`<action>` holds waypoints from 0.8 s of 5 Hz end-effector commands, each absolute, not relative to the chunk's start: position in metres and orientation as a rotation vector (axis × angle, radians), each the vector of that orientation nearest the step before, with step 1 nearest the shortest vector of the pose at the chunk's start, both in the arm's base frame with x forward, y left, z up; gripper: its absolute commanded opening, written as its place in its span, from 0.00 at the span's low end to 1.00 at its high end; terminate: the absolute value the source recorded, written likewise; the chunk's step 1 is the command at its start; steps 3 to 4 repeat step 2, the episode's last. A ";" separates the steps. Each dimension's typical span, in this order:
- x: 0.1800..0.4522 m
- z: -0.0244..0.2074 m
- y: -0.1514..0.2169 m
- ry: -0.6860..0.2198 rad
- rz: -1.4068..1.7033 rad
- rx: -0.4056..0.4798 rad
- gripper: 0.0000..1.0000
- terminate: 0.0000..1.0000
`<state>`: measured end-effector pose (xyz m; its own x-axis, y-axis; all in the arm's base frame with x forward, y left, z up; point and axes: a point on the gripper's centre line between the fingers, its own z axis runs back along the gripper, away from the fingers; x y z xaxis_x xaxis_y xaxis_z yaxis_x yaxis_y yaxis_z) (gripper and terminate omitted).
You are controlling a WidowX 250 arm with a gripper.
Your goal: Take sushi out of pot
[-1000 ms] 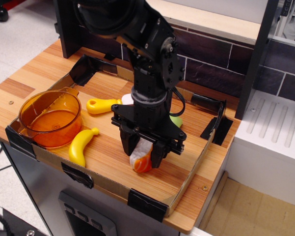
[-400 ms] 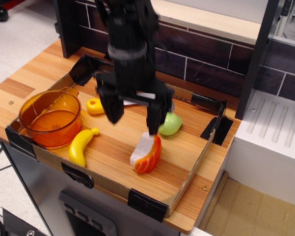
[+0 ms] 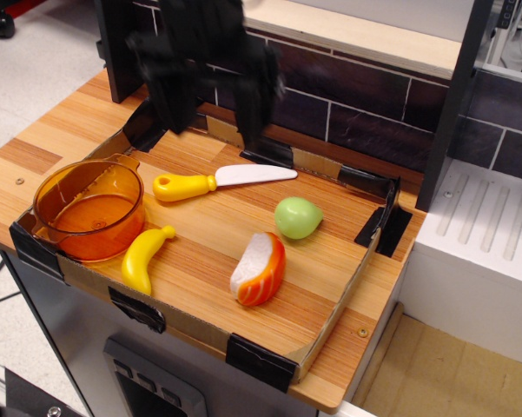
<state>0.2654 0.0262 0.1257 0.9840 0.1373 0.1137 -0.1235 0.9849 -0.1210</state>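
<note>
The sushi point(image 3: 259, 268), white rice with an orange striped top, lies on its side on the wooden board, right of centre near the front. The translucent orange pot point(image 3: 89, 208) stands at the left edge, holding nothing that I can see. My gripper point(image 3: 210, 95) is raised high above the back of the board, blurred, with its two black fingers point(image 3: 175, 95) spread apart and nothing between them. It is well clear of both the sushi and the pot.
A yellow banana point(image 3: 144, 257) lies just in front of the pot. A yellow-handled toy knife point(image 3: 215, 182) lies mid-board. A green pear-shaped fruit point(image 3: 296, 217) sits behind the sushi. A low cardboard rim with black tape point(image 3: 261, 360) borders the board; a brick wall stands behind.
The gripper let go of the sushi, opened, and rose up and back to the left. The sushi stays lying on the board; knife and green fruit are now uncovered.
</note>
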 end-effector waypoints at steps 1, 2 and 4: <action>0.273 0.143 0.050 -0.158 0.129 -0.087 1.00 0.00; 0.273 0.143 0.050 -0.158 0.129 -0.087 1.00 1.00; 0.273 0.143 0.050 -0.158 0.129 -0.087 1.00 1.00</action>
